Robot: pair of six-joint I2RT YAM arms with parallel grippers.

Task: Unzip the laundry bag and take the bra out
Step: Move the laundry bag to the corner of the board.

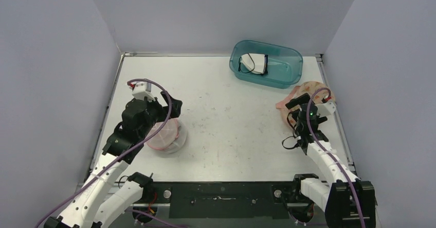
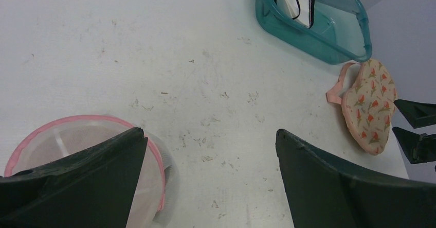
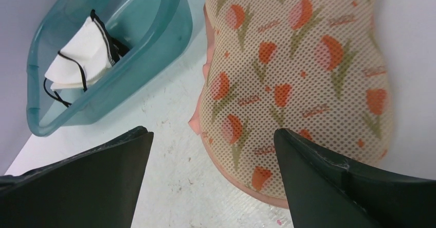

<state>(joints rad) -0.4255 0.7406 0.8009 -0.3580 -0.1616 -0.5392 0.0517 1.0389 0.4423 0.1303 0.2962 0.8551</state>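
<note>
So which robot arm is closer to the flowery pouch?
Right. The right fingers are open, right at the flowery pouch beside the teal tub. The left fingers are far across the table, by the pink-rimmed mesh bag.

Pink-rimmed mesh bag (image 1: 174,138): partly covered from above by the left gripper (image 1: 167,112). From that wrist, cut off at the bottom edge and partly behind one finger (image 2: 87,181). Zip and contents not discernible.

Flowered mesh pouch (image 1: 304,90): near part hidden under the right gripper (image 1: 303,109) from above. From that wrist, cropped at the top, near edge behind one finger. No zip to be made out; contents impossible to tell.

Teal bin (image 1: 280,79): cropped at the top edge in both wrist views.

White cloth with black straps (image 1: 254,63), inside the bin: not clear what it is.

Right gripper tips, seen far ahead from the left wrist: cropped by the right edge.
</note>
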